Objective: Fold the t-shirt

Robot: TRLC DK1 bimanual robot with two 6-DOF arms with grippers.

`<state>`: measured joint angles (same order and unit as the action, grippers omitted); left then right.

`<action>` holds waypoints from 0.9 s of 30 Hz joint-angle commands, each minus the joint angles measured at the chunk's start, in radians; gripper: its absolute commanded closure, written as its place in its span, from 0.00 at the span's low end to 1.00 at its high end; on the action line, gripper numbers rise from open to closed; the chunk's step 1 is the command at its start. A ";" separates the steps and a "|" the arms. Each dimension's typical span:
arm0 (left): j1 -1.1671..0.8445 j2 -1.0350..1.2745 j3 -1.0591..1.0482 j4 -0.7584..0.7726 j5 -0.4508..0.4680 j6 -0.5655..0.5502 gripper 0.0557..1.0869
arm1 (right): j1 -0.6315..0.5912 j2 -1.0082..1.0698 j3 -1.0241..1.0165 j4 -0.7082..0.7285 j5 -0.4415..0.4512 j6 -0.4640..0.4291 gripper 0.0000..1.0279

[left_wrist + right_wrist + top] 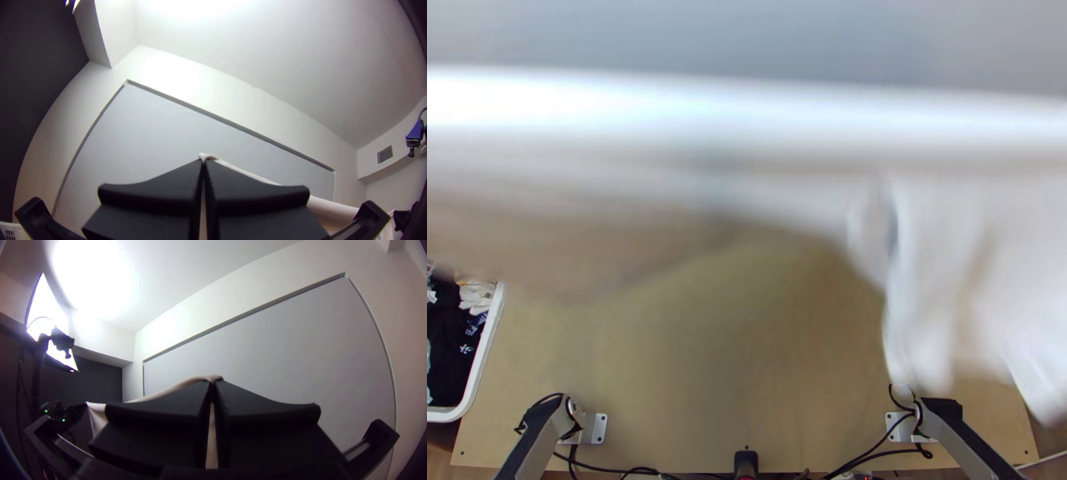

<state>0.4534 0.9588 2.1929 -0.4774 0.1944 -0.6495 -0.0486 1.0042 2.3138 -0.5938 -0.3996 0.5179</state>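
Note:
The white t-shirt [923, 320] hangs high above the table, close to the top camera, as a blurred band across the upper picture with loose folds drooping at the right. In the left wrist view, my left gripper [203, 163] is shut on an edge of the shirt [336, 209], which stretches away toward the other arm. My right gripper [213, 383] pinches another part of the cloth [178, 386] between closed fingers, and the fabric is drawn out between the two grippers. How the hidden remainder of the shirt lies, I cannot tell.
A white basket [487, 352] of dark and light clothes stands at the table's left edge. Bare wood of the table [747, 368] shows below the cloth. Black cables [875, 454] run along the near edge between the arms' bases.

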 commanded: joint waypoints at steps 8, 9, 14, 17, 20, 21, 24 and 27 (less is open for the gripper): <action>-0.010 -0.143 -0.091 -0.082 0.002 0.062 0.97 | 0.047 -0.075 0.001 -0.193 0.019 -0.015 0.97; -0.024 -0.144 -0.127 -0.115 0.004 0.065 0.97 | 0.058 -0.059 -0.011 -0.228 0.021 -0.015 0.97; -0.162 -0.226 -0.575 -0.267 0.017 0.059 0.97 | 0.096 -0.045 -0.344 -0.350 0.022 -0.018 0.97; -0.177 -0.324 -0.932 -0.217 0.039 0.070 0.97 | 0.096 -0.087 -0.671 -0.320 0.011 -0.024 0.97; -0.183 -0.356 -1.239 -0.144 0.053 0.088 0.97 | 0.098 -0.090 -0.942 -0.264 -0.022 -0.022 0.97; -0.180 -0.350 -1.317 -0.102 0.051 0.091 0.97 | 0.099 -0.082 -1.008 -0.238 -0.028 -0.016 0.97; -0.199 -0.288 -1.486 0.031 0.051 0.106 0.97 | 0.098 -0.061 -1.177 -0.120 -0.038 -0.013 0.97; -0.220 -0.173 -1.559 0.174 0.030 0.108 0.97 | 0.099 -0.013 -1.272 -0.012 -0.038 0.001 0.97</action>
<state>0.2790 0.6815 0.9844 -0.5262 0.2398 -0.5568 0.0460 0.9421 1.3815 -0.7788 -0.4202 0.5007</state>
